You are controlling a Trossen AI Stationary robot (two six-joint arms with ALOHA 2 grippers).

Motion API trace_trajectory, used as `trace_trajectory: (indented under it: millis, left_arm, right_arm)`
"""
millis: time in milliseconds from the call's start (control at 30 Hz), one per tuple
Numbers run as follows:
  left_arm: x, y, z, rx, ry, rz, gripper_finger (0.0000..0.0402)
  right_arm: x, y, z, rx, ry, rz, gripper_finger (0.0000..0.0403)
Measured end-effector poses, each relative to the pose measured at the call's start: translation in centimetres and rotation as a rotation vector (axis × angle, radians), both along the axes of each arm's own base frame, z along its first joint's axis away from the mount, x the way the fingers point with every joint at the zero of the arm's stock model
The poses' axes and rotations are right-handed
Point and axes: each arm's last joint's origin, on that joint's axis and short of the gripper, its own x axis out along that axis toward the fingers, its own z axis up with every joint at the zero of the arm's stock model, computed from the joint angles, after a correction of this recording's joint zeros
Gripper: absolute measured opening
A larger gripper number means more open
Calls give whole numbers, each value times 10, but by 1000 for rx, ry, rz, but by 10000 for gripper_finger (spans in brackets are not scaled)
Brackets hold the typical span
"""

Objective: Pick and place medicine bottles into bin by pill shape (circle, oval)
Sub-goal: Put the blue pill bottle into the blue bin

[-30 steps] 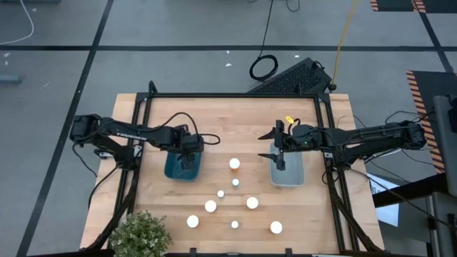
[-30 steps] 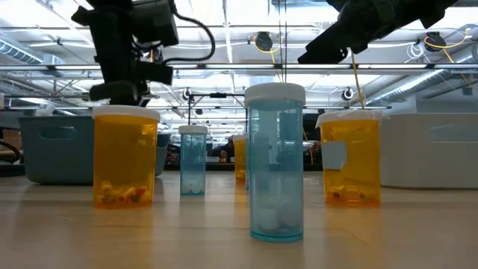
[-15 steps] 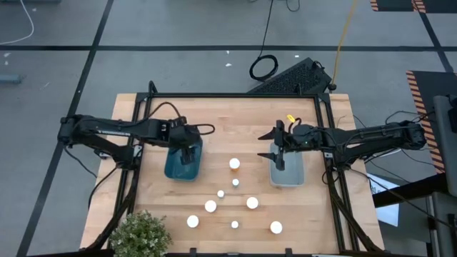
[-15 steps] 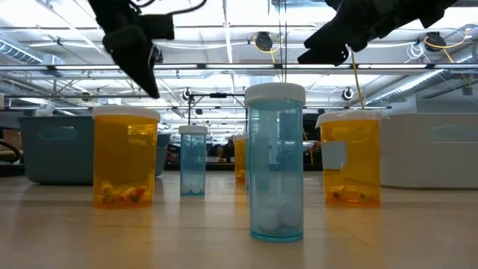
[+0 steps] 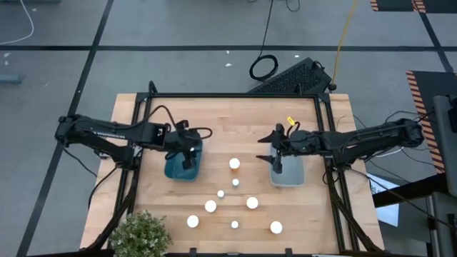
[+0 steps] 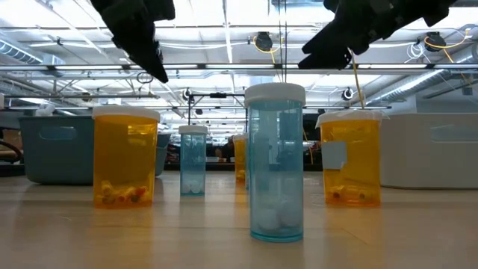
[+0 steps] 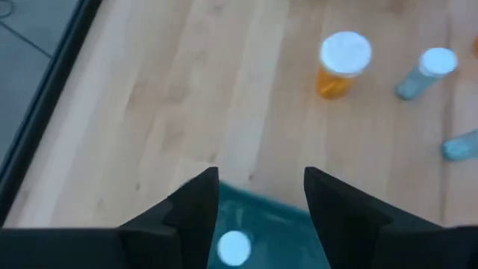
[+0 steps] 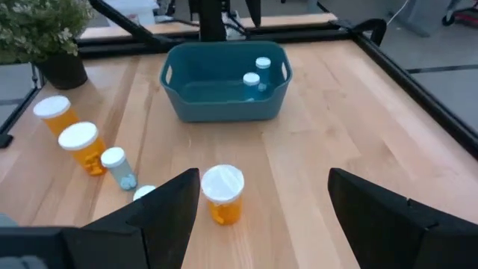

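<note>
Several white-capped medicine bottles stand upright on the wooden table (image 5: 164, 207): an amber one (image 5: 234, 163) between the bins, others nearer the front (image 5: 252, 203). The low view shows a blue bottle (image 6: 275, 164) and amber bottles (image 6: 125, 157). My left gripper (image 7: 261, 179) hovers open above the teal bin (image 5: 182, 168), where a white cap (image 7: 234, 246) shows below the fingers. Two blue bottles (image 8: 256, 75) lie in that bin. My right gripper (image 8: 265, 173) hangs open over the grey bin (image 5: 289, 175), facing the amber bottle (image 8: 222, 193).
A potted plant (image 5: 139, 235) stands at the table's near left corner. A black frame (image 5: 228, 96) runs along the table's edges. Bare wood lies between the bins and behind them. A keyboard (image 5: 293, 77) sits beyond the far edge.
My left gripper has risen above the teal bin and tipped from pointing straight down to slanting, while its arm has drawn back toward the table's left edge. The bottles on the table have stayed in place.
</note>
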Motion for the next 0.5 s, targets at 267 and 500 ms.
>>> trace_trajectory:
  millis: [267,500]
  left_arm:
    - [7,-17,7,11,-113,-60,180]
    - [12,-31,24,61,-161,-90,159]
  right_arm:
    - [6,3,-11,20,51,2,288]
    - [7,8,-10,0,56,33,288]
